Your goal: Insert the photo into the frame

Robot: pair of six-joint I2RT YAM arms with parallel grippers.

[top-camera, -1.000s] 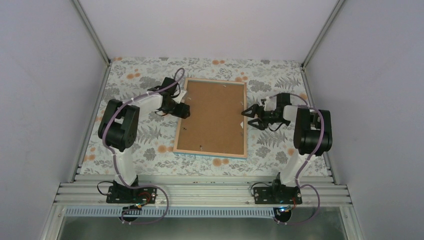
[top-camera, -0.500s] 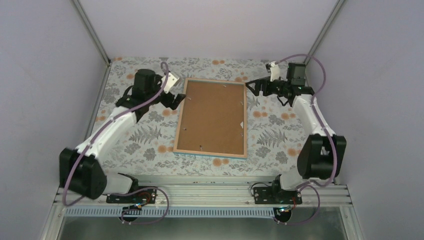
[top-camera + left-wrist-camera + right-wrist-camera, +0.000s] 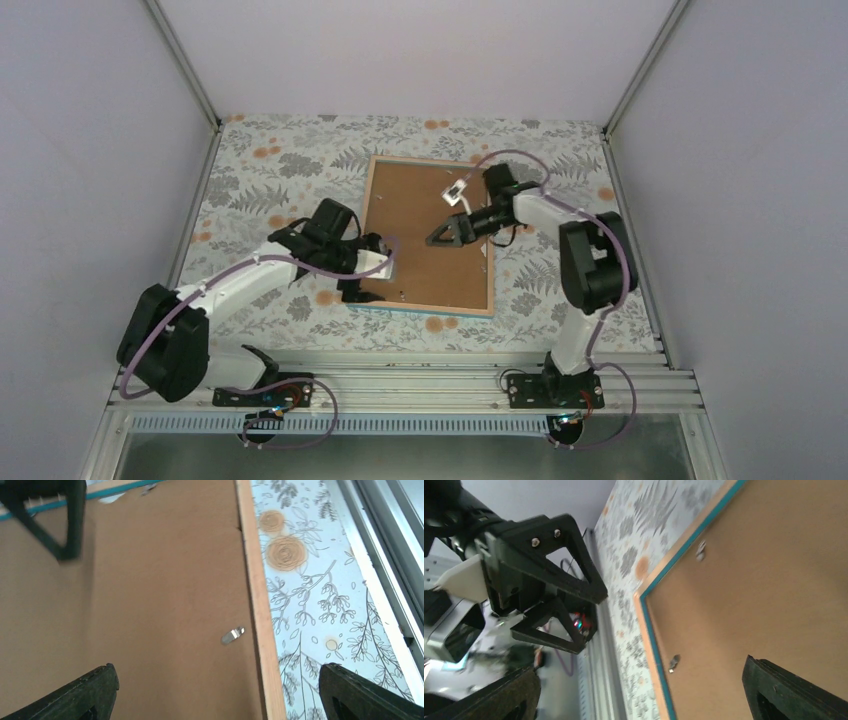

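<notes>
The frame [image 3: 430, 309] lies face down on the bench [image 3: 270, 170], its wood-coloured back edges up. The brown backing board [image 3: 415, 215] fills it. It lies just where it lay half a second ago. Whether the photo is under the board I cannot tell.

What has changed is me. Half a second ago my left jaws hung off the frame's far left corner and my right jaws off its far right corner, both over the flowered bench. Now my left jaws have swung back to the near left corner, and my right jaws have come in over the far half of the board.

My left jaws stand wide apart and hold nothing. One of the left fingers [image 3: 95, 692] is over the board and the other over the bench, with the frame's wooden near edge running between them. A small metal tab [image 3: 232, 636] lies on the board just ahead of them, close beside that edge. Further ahead, blurred, are my right jaws.

My right jaws are spread just as wide and are just as empty, with the right fingers [image 3: 796, 692] over bare board. Ahead of them the thin turquoise rim shows along the wooden edge, with two more tabs beside it. Beyond that edge my left jaws face them.
</notes>
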